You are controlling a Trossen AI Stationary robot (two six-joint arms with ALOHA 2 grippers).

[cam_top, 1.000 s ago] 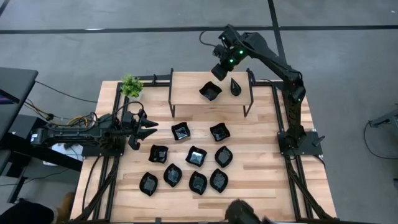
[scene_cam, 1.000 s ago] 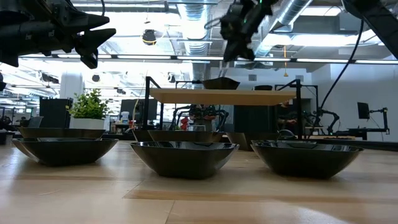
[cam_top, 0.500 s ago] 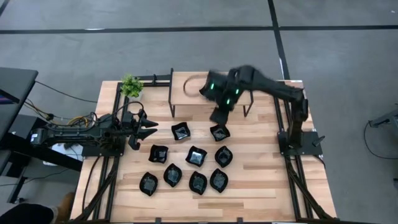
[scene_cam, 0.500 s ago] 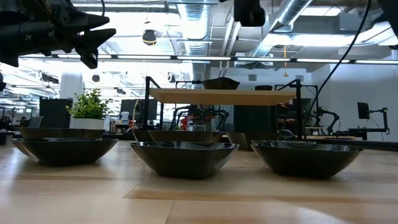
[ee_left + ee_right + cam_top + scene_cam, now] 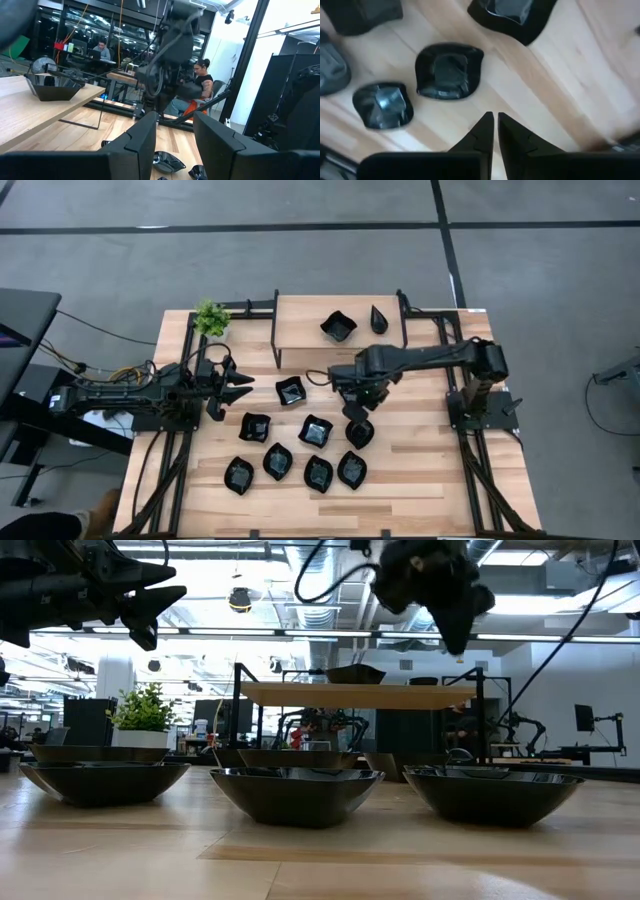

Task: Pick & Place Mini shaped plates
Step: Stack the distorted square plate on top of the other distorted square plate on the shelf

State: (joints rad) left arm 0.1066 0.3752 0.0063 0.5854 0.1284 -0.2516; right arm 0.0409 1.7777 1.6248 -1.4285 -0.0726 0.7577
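Several glossy black mini shaped plates [image 5: 315,430] sit on their bases on the wooden table. Two more, a wavy square plate [image 5: 338,326] and a teardrop plate [image 5: 378,318], rest on the raised shelf [image 5: 300,330] at the far edge. My right gripper [image 5: 352,410] hangs above the plates in the table's middle and points down. Its fingers [image 5: 486,131] are shut, with nothing between them and bare wood below. A plate [image 5: 449,70] lies just ahead of it. My left gripper [image 5: 238,388] waits open at the table's left, high up [image 5: 150,602].
A small green plant [image 5: 210,317] stands at the far left corner. The shelf's black frame posts [image 5: 276,330] rise beside the plates. Bare wood [image 5: 420,470] lies at the near right. People sit in the room behind the table [image 5: 202,75].
My right gripper has swung from above the shelf toward the table's near edge and come down. It has tipped until it points straight down over the plates in the table's middle. The two plates on the shelf have stayed where they were.
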